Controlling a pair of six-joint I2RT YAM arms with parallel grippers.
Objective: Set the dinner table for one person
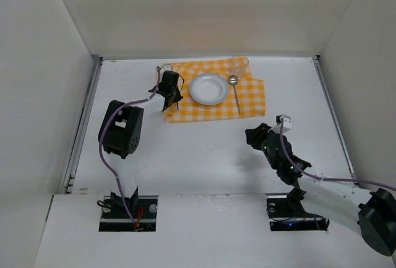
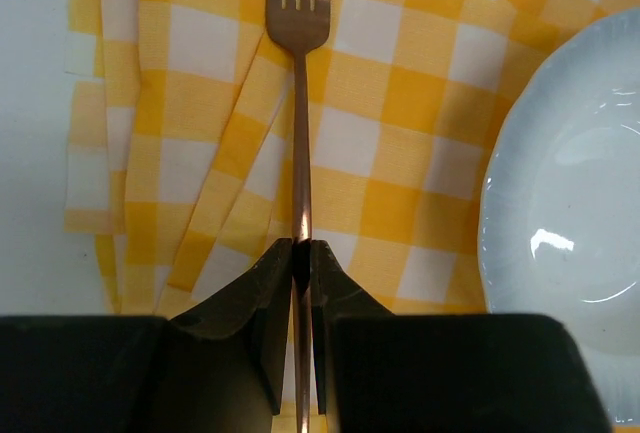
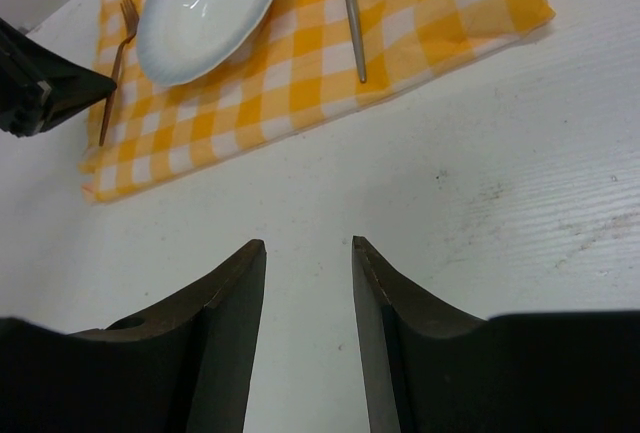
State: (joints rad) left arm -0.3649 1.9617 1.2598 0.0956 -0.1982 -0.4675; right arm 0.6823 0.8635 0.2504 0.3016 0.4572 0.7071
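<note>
The white dinner table [image 1: 204,150] carries a yellow-and-white checked cloth [image 1: 250,98] at the back. A white plate [image 1: 208,88] sits on the cloth, with a silver spoon [image 1: 236,95] to its right and a clear glass [image 1: 239,64] behind the spoon. My left gripper [image 2: 301,248] is shut on the handle of a copper fork [image 2: 300,103]. The fork lies along the cloth's folded left edge, left of the plate [image 2: 570,203], tines pointing away. My right gripper [image 3: 308,245] is open and empty over bare table, short of the cloth [image 3: 300,83].
Thin metal rails [image 1: 85,119] run along the table's side edges, with white walls on three sides. The left gripper [image 1: 171,98] is at the cloth's left edge. The right gripper [image 1: 255,137] is mid-table, right of centre. Both arm bases sit at the near edge.
</note>
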